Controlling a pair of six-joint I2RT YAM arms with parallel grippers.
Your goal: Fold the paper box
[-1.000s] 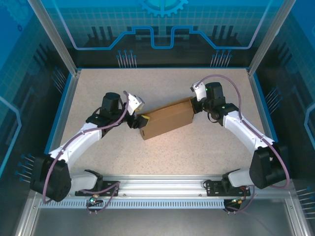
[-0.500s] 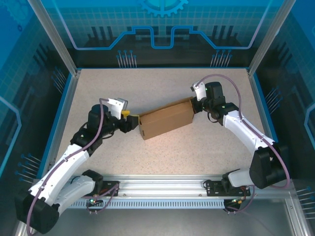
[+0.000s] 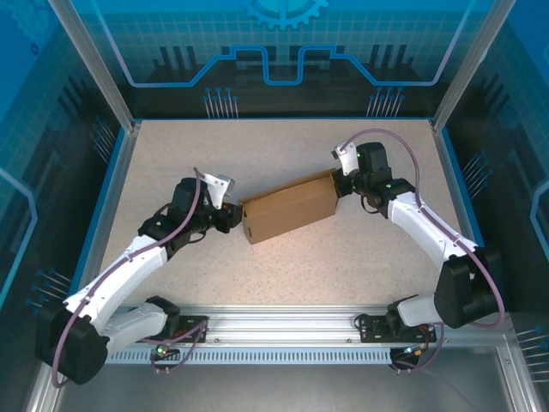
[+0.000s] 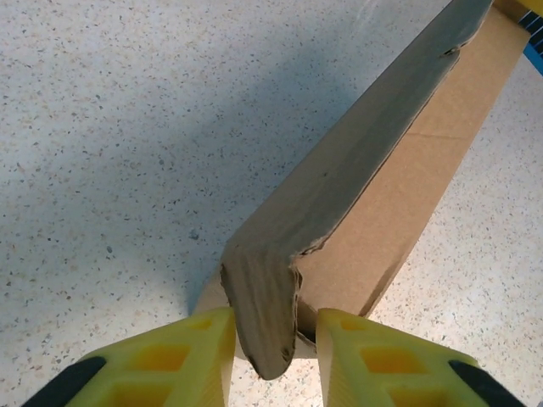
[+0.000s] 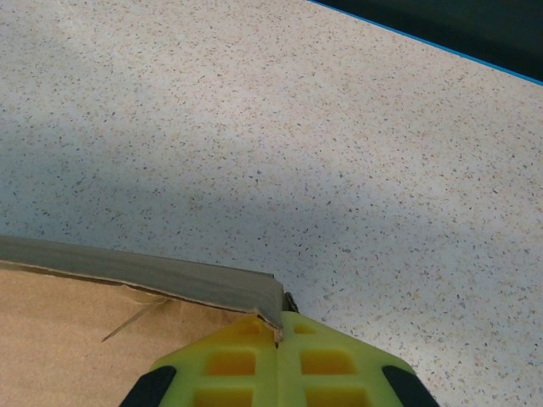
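Mid-worktop, slightly toward the far edge, the paper box (image 3: 287, 209) sat on a diagonal, its left end toward the near edge and its right end pointing at the far right corner. Versus a second ago, the box and the right arm had not visibly moved. The left arm had: it pulled back off the box's left end half a second ago, then came in again to that end with its jaws much narrower than before. The left gripper (image 3: 233, 216) stood narrow, and its yellow fingers (image 4: 191, 356) straddled a bent end flap in the left wrist view. One finger touched the flap, but I could not tell whether the flap was actually pinched. The right gripper (image 3: 340, 183) was closed tight on the box's far right corner, and the right wrist view showed the cardboard edge running into the seam between the fingers. The box was plain brown cardboard, a long, low rectangular shape with its top panel facing up. The left end looked ragged and creased, and the upper edge at the right end was slightly torn. Count: one box, two arms, two grippers.
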